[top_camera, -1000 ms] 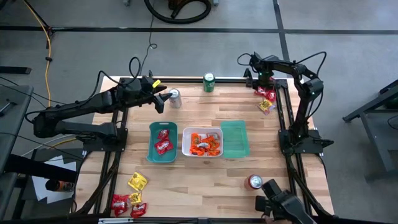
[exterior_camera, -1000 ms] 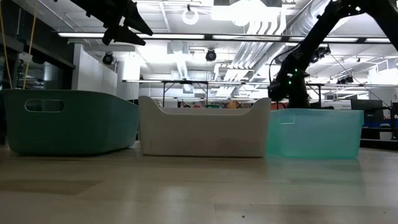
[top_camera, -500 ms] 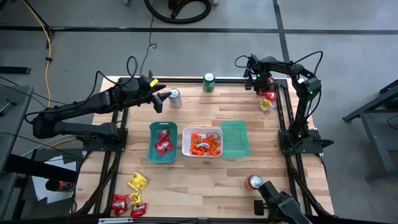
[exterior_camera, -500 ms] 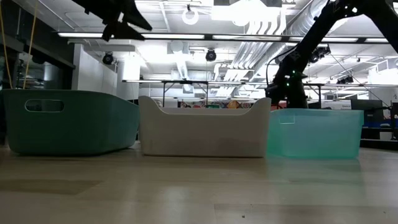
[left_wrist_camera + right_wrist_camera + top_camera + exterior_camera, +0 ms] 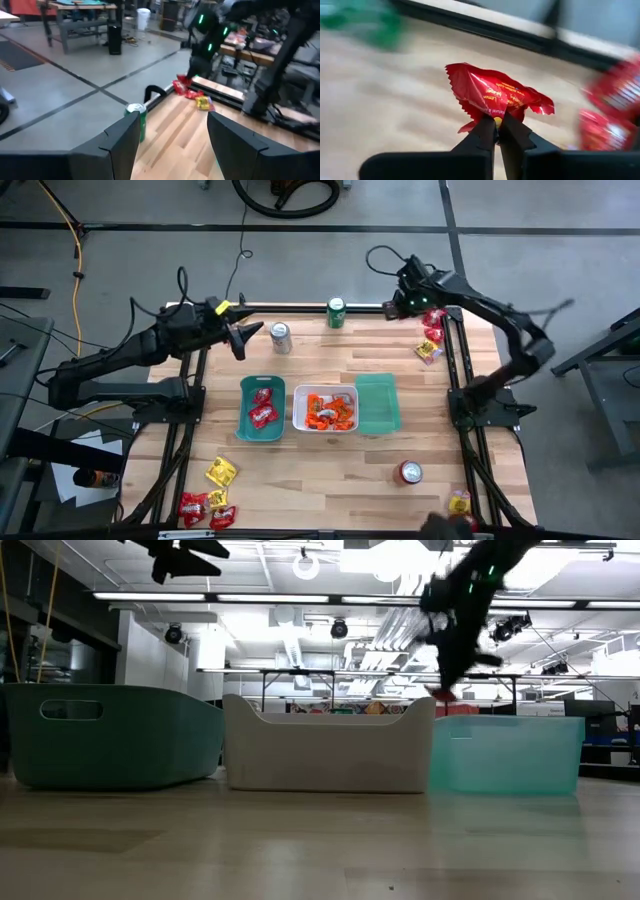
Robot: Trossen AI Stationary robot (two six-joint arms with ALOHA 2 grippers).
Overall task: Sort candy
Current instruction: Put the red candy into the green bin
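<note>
1. A red crinkly wrapped candy packet (image 5: 492, 95) is pinched between the closed fingers of the right gripper (image 5: 497, 126), above the table's far right corner.
2. The left gripper (image 5: 243, 338) is held with fingers apart near the silver soda can (image 5: 281, 336).

red can and candy packets front of 3 trays (image 5: 321, 409), green can (image 5: 337, 313) blocking rear edge

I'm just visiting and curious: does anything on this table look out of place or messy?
Mostly loose candy: red and yellow packets lie scattered at one table corner, more near the right pincer, which is pinching a red packet. The light green tray looks bare.
</note>
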